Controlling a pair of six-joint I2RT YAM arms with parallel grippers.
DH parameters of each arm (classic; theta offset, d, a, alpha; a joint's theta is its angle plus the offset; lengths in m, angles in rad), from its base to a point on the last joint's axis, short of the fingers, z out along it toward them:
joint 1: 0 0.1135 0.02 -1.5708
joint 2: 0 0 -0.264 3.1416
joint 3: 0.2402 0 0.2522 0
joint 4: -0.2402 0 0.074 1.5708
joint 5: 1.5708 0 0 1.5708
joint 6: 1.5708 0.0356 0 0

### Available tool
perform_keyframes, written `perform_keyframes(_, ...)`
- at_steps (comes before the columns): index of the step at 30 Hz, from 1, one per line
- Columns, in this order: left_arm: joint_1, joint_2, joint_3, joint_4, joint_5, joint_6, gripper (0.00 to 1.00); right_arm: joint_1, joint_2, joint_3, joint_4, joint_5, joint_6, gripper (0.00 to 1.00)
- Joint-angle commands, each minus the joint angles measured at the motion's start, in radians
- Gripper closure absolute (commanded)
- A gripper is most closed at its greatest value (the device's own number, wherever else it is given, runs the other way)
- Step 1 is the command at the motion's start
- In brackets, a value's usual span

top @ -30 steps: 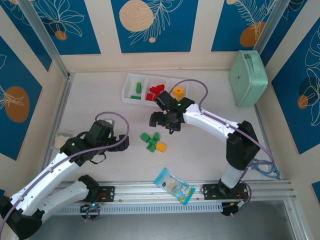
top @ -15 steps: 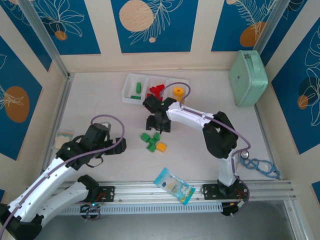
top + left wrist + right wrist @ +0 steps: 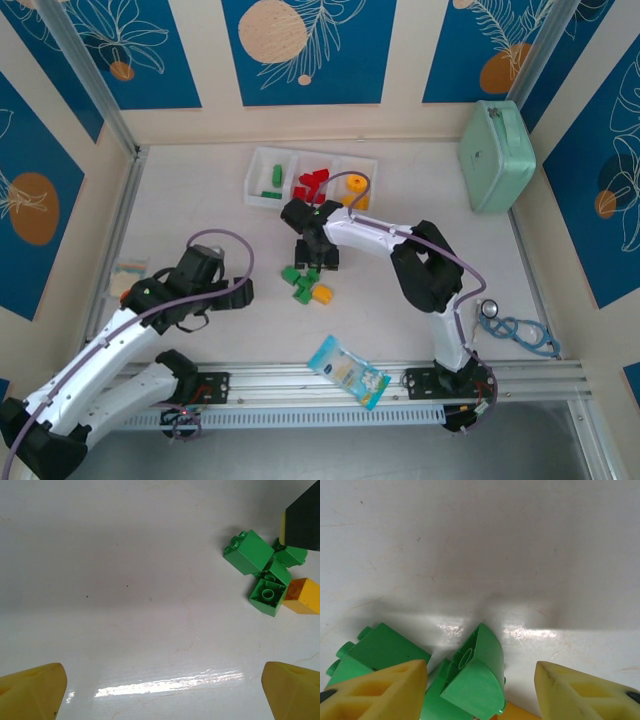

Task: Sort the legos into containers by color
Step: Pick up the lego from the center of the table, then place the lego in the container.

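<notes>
A white three-compartment tray (image 3: 256, 163) at the back holds a green lego (image 3: 272, 180), red legos (image 3: 312, 184) and an orange ring (image 3: 356, 189). Loose green legos (image 3: 300, 281) and one yellow-orange lego (image 3: 322, 294) lie mid-table. My right gripper (image 3: 318, 256) hangs right over that cluster. In the right wrist view a rounded green lego (image 3: 479, 672) sits between the jaws of my right gripper (image 3: 480, 692), with a gap to the right fingertip (image 3: 585, 695). My left gripper (image 3: 230, 298) (image 3: 165, 695) stands wide open over bare table, left of the cluster (image 3: 260, 572).
A mint-green case (image 3: 497, 155) stands at the back right. A blue-and-white snack packet (image 3: 348, 372) lies by the front rail (image 3: 560, 378). A blue looped cable (image 3: 518, 330) lies at the right, and a small pale packet (image 3: 128, 270) at the left wall.
My right gripper has swung left and down from the tray onto the green cluster, and its jaws have narrowed around a green lego. The left arm has barely shifted.
</notes>
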Motion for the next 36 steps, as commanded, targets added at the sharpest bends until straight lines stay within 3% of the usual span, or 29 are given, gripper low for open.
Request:
perform_keyframes(1,0.014,0.014,-0.006,0.021,0.022,0.016,0.01,0.007,0.034,0.012,-0.013,-0.012,-0.005,0.46)
perform_keyframes(8,0.030,0.046,0.011,0.018,0.025,0.031,0.01,-0.003,0.061,0.013,-0.011,-0.024,-0.010,0.57)
perform_keyframes(15,0.043,0.051,0.014,0.017,0.027,0.035,0.01,-0.008,0.035,0.021,0.000,-0.046,-0.025,0.76)
perform_keyframes(28,0.059,0.055,0.026,0.013,0.031,0.024,0.00,-0.016,-0.100,0.097,-0.001,-0.033,-0.081,0.87)
perform_keyframes(36,0.067,0.023,0.051,0.001,0.006,-0.034,0.01,-0.051,-0.112,0.185,0.168,-0.011,-0.151,0.89)
